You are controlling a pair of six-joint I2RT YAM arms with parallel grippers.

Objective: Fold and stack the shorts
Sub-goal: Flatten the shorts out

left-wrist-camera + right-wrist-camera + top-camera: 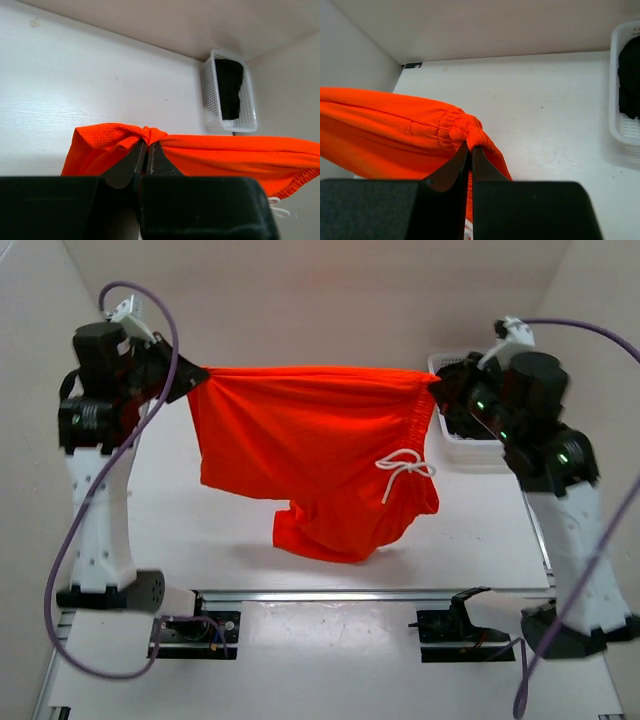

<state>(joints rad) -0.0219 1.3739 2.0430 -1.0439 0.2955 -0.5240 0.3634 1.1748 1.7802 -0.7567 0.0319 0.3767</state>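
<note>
The orange-red shorts (300,445) hang stretched in the air between both arms, above the white table. My left gripper (197,373) is shut on the left top corner of the fabric (145,134). My right gripper (436,386) is shut on the gathered waistband end (470,132). The white drawstring (404,469) dangles on the right half. The lower part sags in a bunch (330,535) that reaches the table near its front.
A white mesh basket (452,445) with dark cloth inside stands at the back right, behind my right arm; the left wrist view has the basket (212,95) too. A metal rail (370,595) runs along the table's front edge. Walls close in on both sides.
</note>
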